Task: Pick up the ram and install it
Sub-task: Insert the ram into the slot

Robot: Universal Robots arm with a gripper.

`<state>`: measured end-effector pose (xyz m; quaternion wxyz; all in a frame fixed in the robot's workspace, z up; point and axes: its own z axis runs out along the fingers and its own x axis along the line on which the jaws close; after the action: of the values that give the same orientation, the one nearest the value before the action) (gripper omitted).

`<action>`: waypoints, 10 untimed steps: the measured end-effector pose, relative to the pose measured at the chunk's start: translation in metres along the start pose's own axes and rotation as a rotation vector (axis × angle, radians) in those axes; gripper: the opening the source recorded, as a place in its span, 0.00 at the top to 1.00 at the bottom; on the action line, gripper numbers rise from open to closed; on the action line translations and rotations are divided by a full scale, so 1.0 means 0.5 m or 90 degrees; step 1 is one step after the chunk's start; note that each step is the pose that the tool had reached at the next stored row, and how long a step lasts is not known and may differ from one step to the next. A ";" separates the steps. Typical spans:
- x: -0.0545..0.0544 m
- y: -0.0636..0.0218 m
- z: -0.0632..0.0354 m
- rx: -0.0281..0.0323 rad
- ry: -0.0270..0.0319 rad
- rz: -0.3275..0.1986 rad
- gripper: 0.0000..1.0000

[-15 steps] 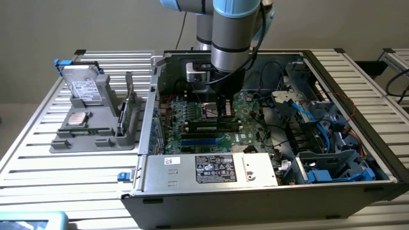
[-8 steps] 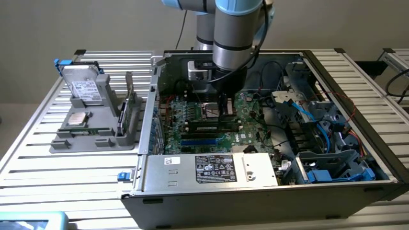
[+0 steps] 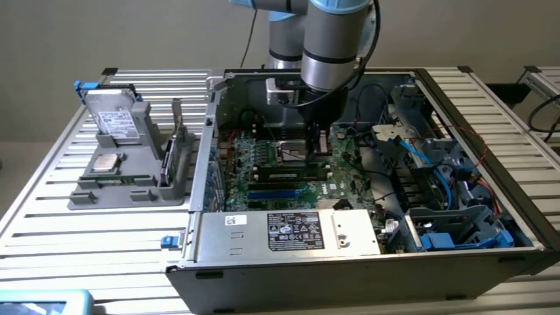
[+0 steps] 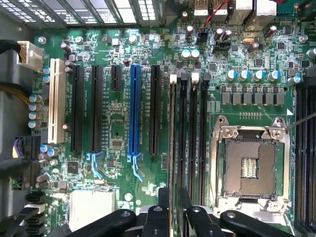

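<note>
My fingers (image 4: 157, 215) are part open around the ram (image 4: 172, 148), not gripping it. It stands in the bank of black memory slots (image 4: 195, 148) just beside the empty processor socket (image 4: 248, 168), along the slot farthest from that socket. My worry is alignment: if the stick is tilted or a little off its groove, pushing down could jam it against the slot wall, strain the board, or make it slip between my fingers.
</note>
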<state>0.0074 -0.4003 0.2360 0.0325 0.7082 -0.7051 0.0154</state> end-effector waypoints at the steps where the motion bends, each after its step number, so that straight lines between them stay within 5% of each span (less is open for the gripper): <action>1: 0.000 -0.004 -0.002 -0.0008 0.0000 0.000 0.78; 10: 0.001 -0.029 -0.012 -0.0053 -0.0005 0.000 0.78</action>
<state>0.0222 -0.4005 0.2419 0.0352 0.7083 -0.7050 0.0122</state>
